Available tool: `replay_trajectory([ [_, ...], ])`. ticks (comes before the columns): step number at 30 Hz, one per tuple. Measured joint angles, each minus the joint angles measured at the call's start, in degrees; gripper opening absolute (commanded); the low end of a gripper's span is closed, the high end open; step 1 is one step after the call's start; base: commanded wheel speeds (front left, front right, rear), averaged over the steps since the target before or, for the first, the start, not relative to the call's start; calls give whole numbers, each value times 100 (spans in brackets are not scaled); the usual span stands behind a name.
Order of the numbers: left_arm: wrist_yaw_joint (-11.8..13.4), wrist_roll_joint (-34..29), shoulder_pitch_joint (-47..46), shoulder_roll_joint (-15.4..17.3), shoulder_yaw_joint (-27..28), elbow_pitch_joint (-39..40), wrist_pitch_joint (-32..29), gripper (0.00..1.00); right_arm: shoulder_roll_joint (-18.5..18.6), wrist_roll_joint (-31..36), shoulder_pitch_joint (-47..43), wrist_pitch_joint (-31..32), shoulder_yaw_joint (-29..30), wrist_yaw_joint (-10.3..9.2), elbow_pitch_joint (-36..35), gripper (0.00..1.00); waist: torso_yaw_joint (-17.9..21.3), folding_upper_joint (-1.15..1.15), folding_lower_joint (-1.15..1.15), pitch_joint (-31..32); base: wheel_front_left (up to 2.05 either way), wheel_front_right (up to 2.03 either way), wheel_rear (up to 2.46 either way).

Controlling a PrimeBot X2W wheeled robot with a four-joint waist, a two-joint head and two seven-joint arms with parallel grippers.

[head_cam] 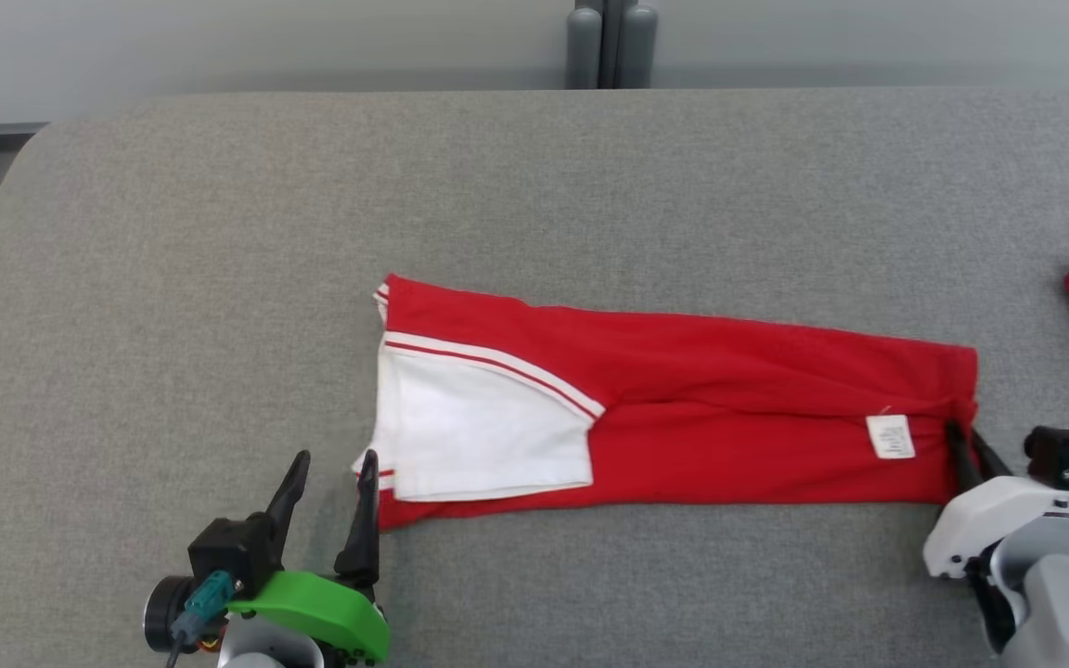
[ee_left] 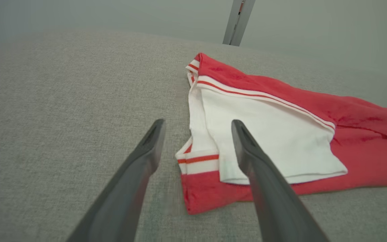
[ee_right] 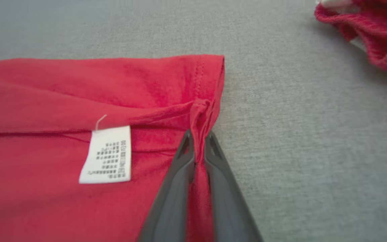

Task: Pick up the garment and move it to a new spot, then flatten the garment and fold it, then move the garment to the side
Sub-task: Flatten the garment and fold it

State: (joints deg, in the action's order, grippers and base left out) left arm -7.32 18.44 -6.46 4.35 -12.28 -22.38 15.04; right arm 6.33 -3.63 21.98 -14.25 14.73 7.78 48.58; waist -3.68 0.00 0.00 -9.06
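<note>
Already the red garment [head_cam: 683, 408] lies flat and folded lengthwise on the grey surface [head_cam: 534, 186]. Its hem is pinched tight between the right fingers [ee_right: 176, 188]. The left fingers [ee_left: 139, 168] stand wide, the striped corner just ahead of them. The cross fold and the move aside look still to come.

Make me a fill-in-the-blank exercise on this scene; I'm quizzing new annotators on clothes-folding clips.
1. The right gripper is ____ on the hem of the red garment.
2. The left gripper stands ____ at the garment's white end, holding nothing.
3. The white label lies nearest the ____ gripper.
4. The cover of the table is ____ in colour.
Missing words: shut; open; right; grey.
</note>
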Motion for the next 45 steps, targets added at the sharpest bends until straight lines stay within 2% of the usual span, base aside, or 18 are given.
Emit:
replay_trajectory([
  [4, 0, -3, 9, -12, -12, -7, 0, 100, 177, 131, 163, -43, 426, -24, -335, 0, 50, 0, 0, 34, 0, 0, 0],
  [9, 0, -2, 16, -36, -83, -37, 0, 100, -15, 278, 337, -74, 328, -24, -1040, 0, 89, 0, 0, 89, 0, 0, 0],
  [13, 0, -1, 21, -63, -170, -62, 0, 100, -237, 92, 322, -74, -383, -24, -1588, 0, 65, 0, 0, 113, 0, 0, 0],
  [20, 0, 7, 14, -88, -314, -133, 0, 100, -342, -1187, 225, 22, -2707, -25, -2215, 0, -204, 0, 0, 122, 0, 0, 0],
  [25, 0, 21, 4, -98, -375, -196, -1, 100, -356, -1788, 345, 123, -3788, -25, -2250, 0, -472, 0, 0, 124, 0, 0, 0],
  [29, 0, 70, -5, -113, -415, -247, 0, 100, -356, -2101, 581, 163, -4411, -25, -1953, 0, -725, 0, 0, 113, 0, 0, 0],
  [30, 0, 80, -6, -113, -407, -260, 0, 100, -352, -2169, 616, 163, -4550, -25, -1836, 19, -789, 0, 0, 110, 0, 0, 0],
  [32, 0, 103, -8, -114, -411, -285, 0, 100, -344, -2285, 705, 148, -4831, -25, -1701, 100, -894, 0, 0, 102, 0, 0, 0],
  [35, 0, 104, -5, -123, -305, -344, -1, 100, -361, -2813, 857, -20, -5255, -25, -1678, 100, -992, 0, 0, 114, 0, 0, 0],
  [37, 0, 101, 1, -124, -246, -352, 0, 100, -378, -2814, 867, -42, -5163, -24, -1569, 100, -940, 0, 0, 122, 0, 0, 0],
  [39, 0, 54, 5, -130, -192, -347, 0, 100, -366, -2658, 878, -66, -4882, -24, -1434, 100, -858, 0, 0, 137, 0, 0, 0],
  [45, 0, -124, 21, -134, -19, -274, -1, 100, -353, -1517, 502, -74, -3340, -25, -1563, 100, -503, 0, 0, 238, 0, 0, 0],
])
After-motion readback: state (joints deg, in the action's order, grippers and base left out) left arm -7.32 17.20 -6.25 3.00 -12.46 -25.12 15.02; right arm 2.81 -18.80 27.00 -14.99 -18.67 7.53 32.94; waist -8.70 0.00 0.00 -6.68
